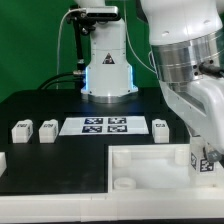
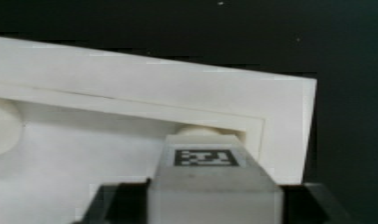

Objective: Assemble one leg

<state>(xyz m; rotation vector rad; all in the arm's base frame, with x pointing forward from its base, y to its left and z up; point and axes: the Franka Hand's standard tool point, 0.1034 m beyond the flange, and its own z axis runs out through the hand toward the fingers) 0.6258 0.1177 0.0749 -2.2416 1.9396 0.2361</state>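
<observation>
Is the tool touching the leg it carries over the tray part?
Touching. In the wrist view the leg sits clamped between the tool's two fingers, no gap either side, above the tray part.

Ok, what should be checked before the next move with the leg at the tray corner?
1. Leg gripped between the jaws: ok.
2. Leg lined up with the corner socket of the tray: ok in the wrist view.
3. Leg upright, not tilted: cannot tell.
4. Leg already touching the socket: cannot tell.
5. Spare legs and marker board apart from the tray corner: ok.
</observation>
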